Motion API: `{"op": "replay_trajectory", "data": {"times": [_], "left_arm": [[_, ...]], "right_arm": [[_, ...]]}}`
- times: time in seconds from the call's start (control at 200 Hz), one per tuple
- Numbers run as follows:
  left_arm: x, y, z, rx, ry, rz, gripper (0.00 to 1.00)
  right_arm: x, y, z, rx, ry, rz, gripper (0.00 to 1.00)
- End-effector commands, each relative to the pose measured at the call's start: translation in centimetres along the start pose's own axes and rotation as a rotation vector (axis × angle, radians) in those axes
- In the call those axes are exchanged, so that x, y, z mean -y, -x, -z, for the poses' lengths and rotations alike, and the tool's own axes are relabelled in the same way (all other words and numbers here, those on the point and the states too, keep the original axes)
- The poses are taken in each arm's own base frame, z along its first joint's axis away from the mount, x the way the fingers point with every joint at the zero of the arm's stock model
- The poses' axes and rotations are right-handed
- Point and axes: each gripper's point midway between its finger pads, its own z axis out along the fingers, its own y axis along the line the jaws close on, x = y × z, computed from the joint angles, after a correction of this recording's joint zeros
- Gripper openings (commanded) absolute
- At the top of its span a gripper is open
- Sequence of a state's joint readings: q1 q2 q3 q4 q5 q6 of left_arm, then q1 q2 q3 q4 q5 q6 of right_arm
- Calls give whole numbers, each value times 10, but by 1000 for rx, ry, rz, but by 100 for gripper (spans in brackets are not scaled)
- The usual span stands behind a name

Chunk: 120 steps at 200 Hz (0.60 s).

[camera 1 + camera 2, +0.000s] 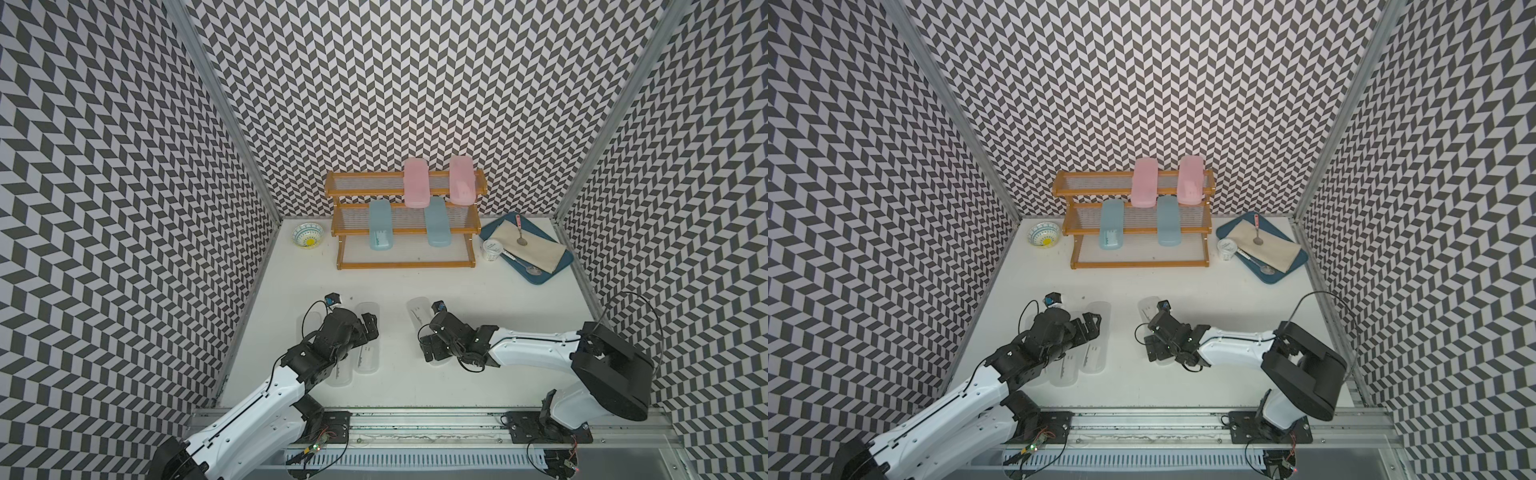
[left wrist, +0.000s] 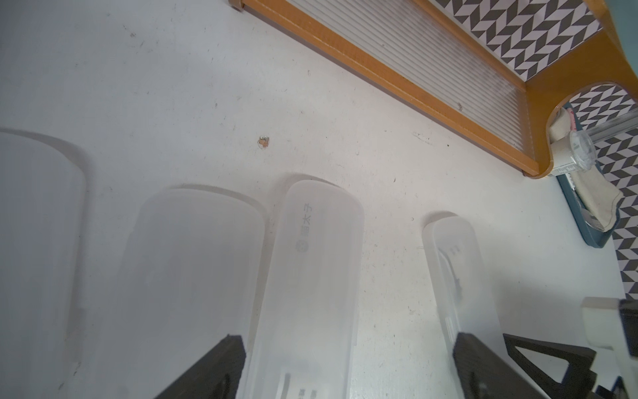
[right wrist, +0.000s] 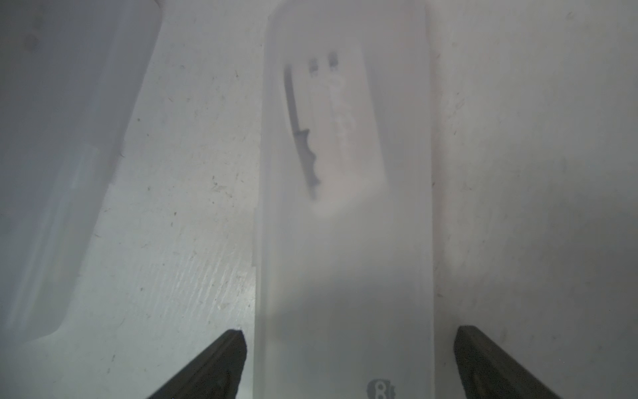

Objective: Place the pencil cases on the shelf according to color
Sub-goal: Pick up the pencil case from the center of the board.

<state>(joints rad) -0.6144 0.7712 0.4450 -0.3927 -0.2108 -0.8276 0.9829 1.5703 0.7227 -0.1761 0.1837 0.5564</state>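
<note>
"Chevron walls all round. Where are the pencil cases?"

"Pink pair on the shelf's top tier, blue pair on the middle. Four clear ones lie near the counter's front edge."

"And the hands?"

"Right hand spread wide astride one clear case, not pinching. Left hand spread too, over another clear case."
</note>
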Motion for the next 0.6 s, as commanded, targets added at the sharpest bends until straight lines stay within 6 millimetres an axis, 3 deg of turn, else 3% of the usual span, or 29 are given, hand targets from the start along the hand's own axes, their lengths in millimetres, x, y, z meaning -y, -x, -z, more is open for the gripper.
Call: {"op": "replay_trajectory", "data": {"times": [0.0,0.205,0.441,0.526,0.596], "left_arm": [[-3,-5,-1,-14,-4,0,100],[-5,-13,-4,-36,-11,-3,100],[2,-18,-10,-55,-53,1,100],[2,-21,-12,-68,-53,0,100],[3,-22,-14,-74,-54,-2,100]], "right_arm": [[-3,6,-8,22,-26,-5,98],[22,-13,-13,-2,-127,-57,87],[48,-25,7,36,-151,-147,82],[54,-29,13,46,-141,-171,83],[52,-31,18,50,-112,-170,94]]}}
